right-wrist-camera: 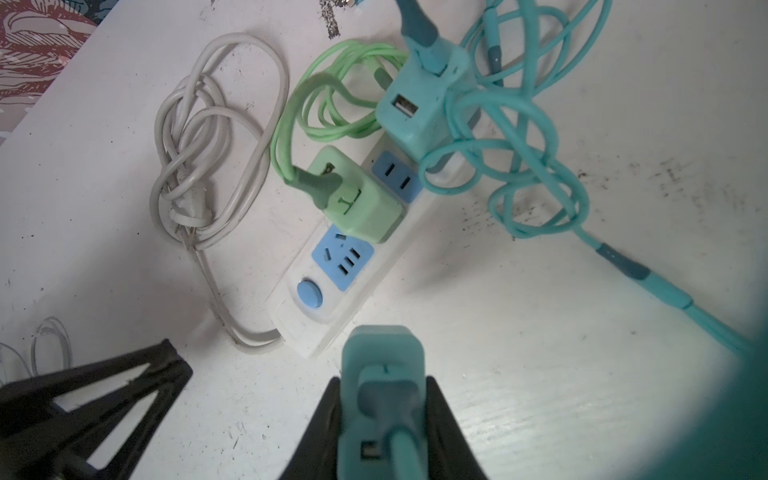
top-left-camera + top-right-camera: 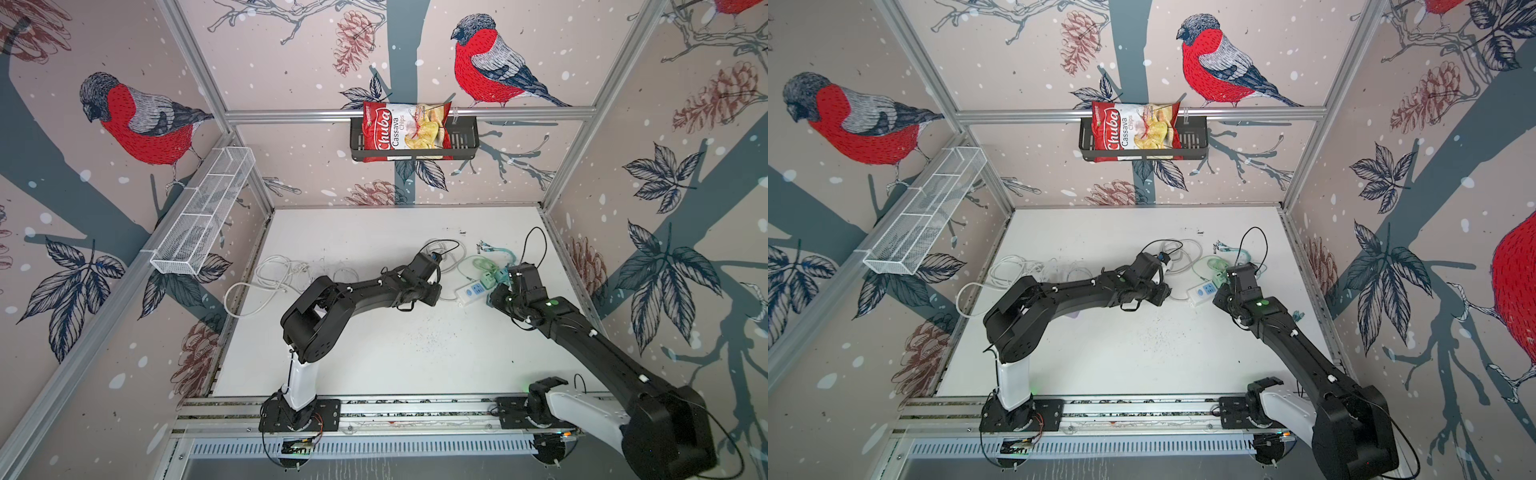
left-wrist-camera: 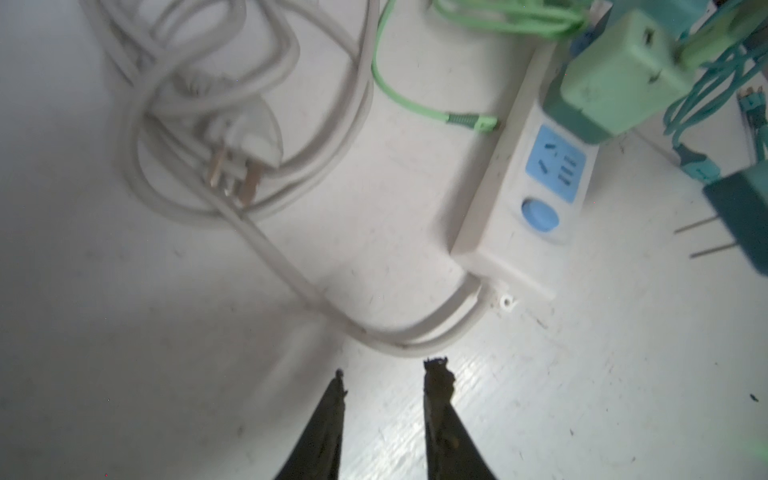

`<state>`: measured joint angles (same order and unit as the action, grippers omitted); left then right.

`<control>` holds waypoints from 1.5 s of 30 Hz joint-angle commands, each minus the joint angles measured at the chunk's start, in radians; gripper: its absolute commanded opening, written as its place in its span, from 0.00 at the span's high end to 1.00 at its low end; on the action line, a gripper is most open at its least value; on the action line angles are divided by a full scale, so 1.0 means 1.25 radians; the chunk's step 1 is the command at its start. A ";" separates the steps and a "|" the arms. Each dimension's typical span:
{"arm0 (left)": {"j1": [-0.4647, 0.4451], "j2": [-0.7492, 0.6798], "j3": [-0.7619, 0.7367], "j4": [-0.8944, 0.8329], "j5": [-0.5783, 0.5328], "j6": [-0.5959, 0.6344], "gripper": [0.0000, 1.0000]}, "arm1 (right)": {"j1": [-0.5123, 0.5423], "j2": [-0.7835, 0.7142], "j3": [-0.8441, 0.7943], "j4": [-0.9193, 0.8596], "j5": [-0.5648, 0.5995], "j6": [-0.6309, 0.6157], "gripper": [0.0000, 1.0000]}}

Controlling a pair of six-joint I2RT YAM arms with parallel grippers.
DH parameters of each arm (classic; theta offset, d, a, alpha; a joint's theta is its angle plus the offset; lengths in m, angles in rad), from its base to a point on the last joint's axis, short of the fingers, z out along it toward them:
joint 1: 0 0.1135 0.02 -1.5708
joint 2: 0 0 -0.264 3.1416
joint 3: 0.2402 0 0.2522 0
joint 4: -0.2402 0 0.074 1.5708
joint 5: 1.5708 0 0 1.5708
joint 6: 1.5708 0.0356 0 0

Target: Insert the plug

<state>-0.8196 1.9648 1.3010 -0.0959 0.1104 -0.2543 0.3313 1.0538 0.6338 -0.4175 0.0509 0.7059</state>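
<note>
Plug point(image 1: 382, 353), a teal adapter, sits clamped tight in my right gripper point(image 1: 382, 384), poised just short of the white power strip point(image 1: 303, 328) lying ahead. The free blue socket point(image 1: 343, 259) lies just beyond the strip's round button point(image 1: 309, 293), touching the green adapter point(image 1: 365, 208). I judge the prongs need squaring to those slots before a straight push. My left gripper point(image 3: 388, 368), partly open and empty, hovers near the strip's cord point(image 3: 395, 336), where it could brace the strip.
</note>
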 commanded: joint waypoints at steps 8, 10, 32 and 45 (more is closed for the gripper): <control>0.120 0.217 0.265 -0.126 -0.072 0.089 0.66 | 0.024 -0.028 -0.025 0.034 0.016 0.013 0.92; 0.139 0.250 0.309 -0.121 -0.070 0.096 0.65 | 0.025 -0.034 -0.034 0.043 0.012 0.013 0.92; 0.133 0.239 0.113 -0.112 -0.018 -0.013 0.97 | 0.026 -0.021 -0.040 0.088 0.003 -0.001 0.92; -0.016 0.088 -0.194 0.037 0.010 -0.198 1.00 | -0.017 0.071 -0.043 0.150 -0.017 -0.047 0.92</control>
<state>-0.7971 2.0720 1.1278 0.2497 -0.0044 -0.4255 0.3176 1.1225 0.5720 -0.2760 0.0437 0.6796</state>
